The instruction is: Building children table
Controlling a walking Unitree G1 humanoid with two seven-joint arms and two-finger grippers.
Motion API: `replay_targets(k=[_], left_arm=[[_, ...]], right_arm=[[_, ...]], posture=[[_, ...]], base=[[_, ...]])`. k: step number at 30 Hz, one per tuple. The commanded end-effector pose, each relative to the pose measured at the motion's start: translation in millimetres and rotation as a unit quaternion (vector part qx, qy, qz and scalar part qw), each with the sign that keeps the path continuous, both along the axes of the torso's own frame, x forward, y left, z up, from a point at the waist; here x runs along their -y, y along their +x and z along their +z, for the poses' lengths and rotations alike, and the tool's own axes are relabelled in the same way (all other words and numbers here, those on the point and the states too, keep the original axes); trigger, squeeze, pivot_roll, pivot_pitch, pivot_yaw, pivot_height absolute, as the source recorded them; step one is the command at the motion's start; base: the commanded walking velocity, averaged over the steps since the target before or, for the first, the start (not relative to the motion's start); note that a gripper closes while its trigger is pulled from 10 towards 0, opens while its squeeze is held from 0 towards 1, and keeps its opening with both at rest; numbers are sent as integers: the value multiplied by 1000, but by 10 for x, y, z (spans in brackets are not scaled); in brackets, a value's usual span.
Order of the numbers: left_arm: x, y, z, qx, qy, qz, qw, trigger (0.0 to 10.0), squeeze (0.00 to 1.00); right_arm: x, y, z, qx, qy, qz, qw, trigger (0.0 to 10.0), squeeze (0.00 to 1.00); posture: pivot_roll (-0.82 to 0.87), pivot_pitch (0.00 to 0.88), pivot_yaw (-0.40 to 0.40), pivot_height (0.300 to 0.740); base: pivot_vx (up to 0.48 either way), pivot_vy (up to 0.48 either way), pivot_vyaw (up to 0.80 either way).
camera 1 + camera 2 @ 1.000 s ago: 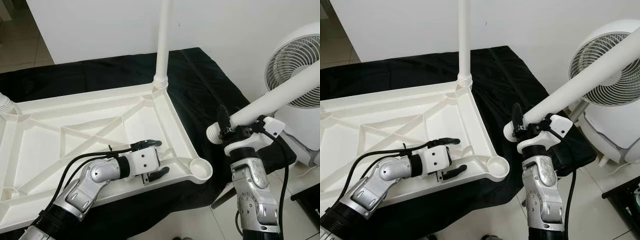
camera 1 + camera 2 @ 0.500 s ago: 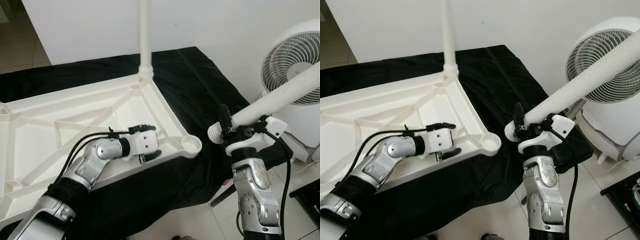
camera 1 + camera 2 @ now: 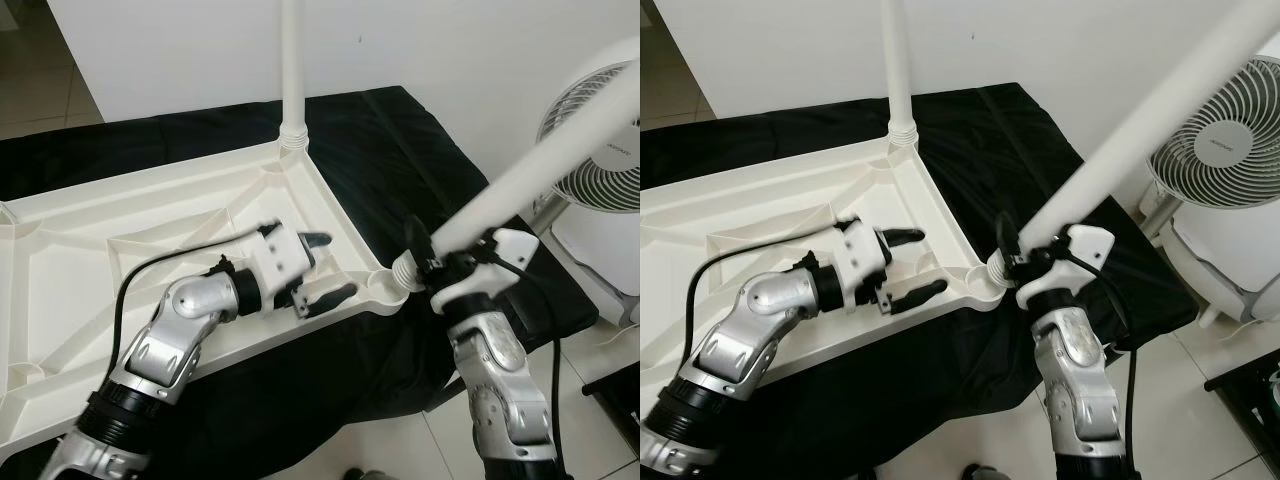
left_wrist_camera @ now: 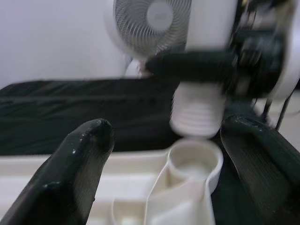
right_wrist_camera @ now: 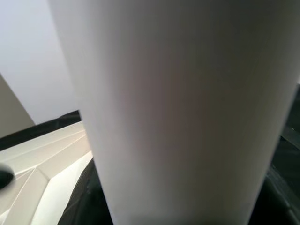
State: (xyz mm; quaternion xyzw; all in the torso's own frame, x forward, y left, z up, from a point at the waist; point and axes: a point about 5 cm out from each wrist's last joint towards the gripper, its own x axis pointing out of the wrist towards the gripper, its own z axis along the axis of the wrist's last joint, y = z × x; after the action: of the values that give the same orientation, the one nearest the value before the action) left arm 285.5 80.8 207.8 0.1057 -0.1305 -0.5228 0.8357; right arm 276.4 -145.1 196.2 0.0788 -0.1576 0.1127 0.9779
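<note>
Resting in right gripper [image 3: 1015, 262], table leg [image 3: 1110, 160] beside corner socket [image 3: 981, 281].

The head cameras looked down on the upturned tabletop [image 3: 150, 240] from above. The left wrist camera faced its corner socket [image 4: 196, 159] closely — sharing it with them — while the right pressed against the table leg [image 5: 183, 112].

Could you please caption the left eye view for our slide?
Right gripper brings a table leg's threaded end to the upturned tabletop's corner socket.
</note>
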Motion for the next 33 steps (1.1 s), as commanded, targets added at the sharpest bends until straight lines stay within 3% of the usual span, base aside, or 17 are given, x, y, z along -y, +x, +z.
replay_targets(k=[1,4,7,11,13,24,28,30,32,33], left_arm=[[-38,20,33,-28,-38,15,999,10000,0],[-47,34,57,-41,-63,25,997,10000,0],[-64,57,81,-90,-122,59,987,10000,0],[-57,59,58,-107,-132,73,983,10000,0],[-48,80,13,-151,-157,103,971,10000,0],[-86,97,46,-172,-183,140,958,10000,0],[-104,106,60,-156,-181,160,958,10000,0],[-138,145,-66,-170,-164,194,952,10000,0],[-229,231,-207,-161,-133,274,939,10000,0],[-229,231,-207,-161,-133,274,939,10000,0]], right_arm=[[-24,33,-41,-13,-22,6,1000,10000,0],[-35,47,-48,-16,-27,6,999,10000,0],[-71,85,-110,-29,-40,8,999,10000,0],[-82,96,-140,-34,-46,8,998,10000,0],[-108,111,-192,-42,-56,8,998,10000,0],[-157,214,-108,-22,-44,21,999,10000,0],[-140,259,-71,-15,-51,20,998,10000,0],[-150,273,-136,-25,-72,23,997,10000,0],[-151,249,-230,-35,-95,24,995,10000,0],[-151,249,-230,-35,-95,24,995,10000,0]], posture=[[40,128,-7,740],[40,128,-7,740],[40,128,-7,740],[40,128,-7,740],[59,128,-20,740],[53,147,-59,740],[46,145,-60,740],[57,138,-54,740],[60,134,-53,740],[60,134,-53,740]], base=[[0,0,0],[0,0,0],[0,0,0],[0,0,0],[0,0,0],[0,0,0],[0,0,0],[0,0,0],[0,0,0],[0,0,0]])
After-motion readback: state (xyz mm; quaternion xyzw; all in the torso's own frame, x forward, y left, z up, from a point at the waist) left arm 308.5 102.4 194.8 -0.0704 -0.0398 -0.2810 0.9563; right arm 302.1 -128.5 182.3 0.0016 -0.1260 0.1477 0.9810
